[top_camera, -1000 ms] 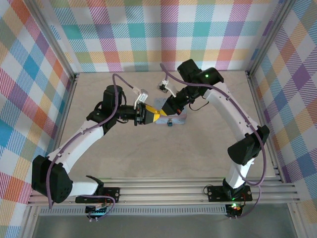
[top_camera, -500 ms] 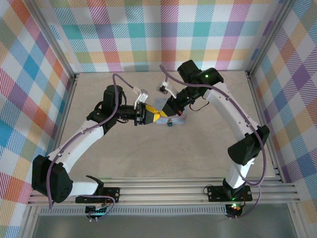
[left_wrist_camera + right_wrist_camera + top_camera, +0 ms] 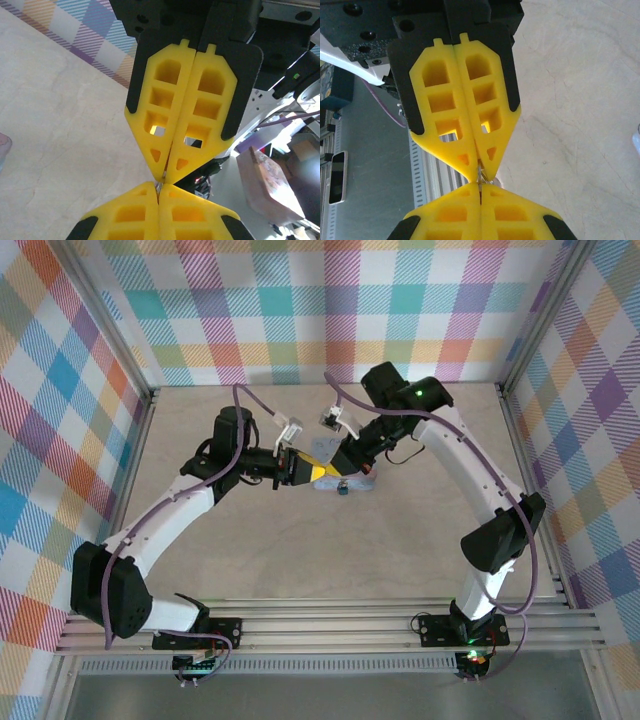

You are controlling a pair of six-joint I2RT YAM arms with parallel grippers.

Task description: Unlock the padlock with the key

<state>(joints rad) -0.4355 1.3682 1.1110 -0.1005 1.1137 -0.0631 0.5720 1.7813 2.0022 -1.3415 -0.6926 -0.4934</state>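
Observation:
My left gripper [image 3: 317, 472] and right gripper [image 3: 334, 469] meet tip to tip just above the left end of the pale-blue tin [image 3: 360, 480]. Both are shut. The key [image 3: 159, 185], a thin metal sliver, runs across the small gap from one pair of yellow tips into the other, and in the right wrist view the key [image 3: 481, 173] is pinched from both sides. In the left wrist view my left gripper [image 3: 159, 189] is at the bottom edge. The right gripper [image 3: 481, 185] is low in its own view. The padlock [image 3: 342, 489], a tiny dark block, sits at the tin's near edge, below the grippers.
The beige table [image 3: 300, 540] is ringed by checked walls and an aluminium frame [image 3: 330, 625] at the near edge. Purple cables loop over both arms. The right arm's forearm [image 3: 460, 450] arches over the right half of the table.
Both grippers, still tip to tip, have barely moved over the tin's left end. The left arm's elbow has swung farther from the near edge.

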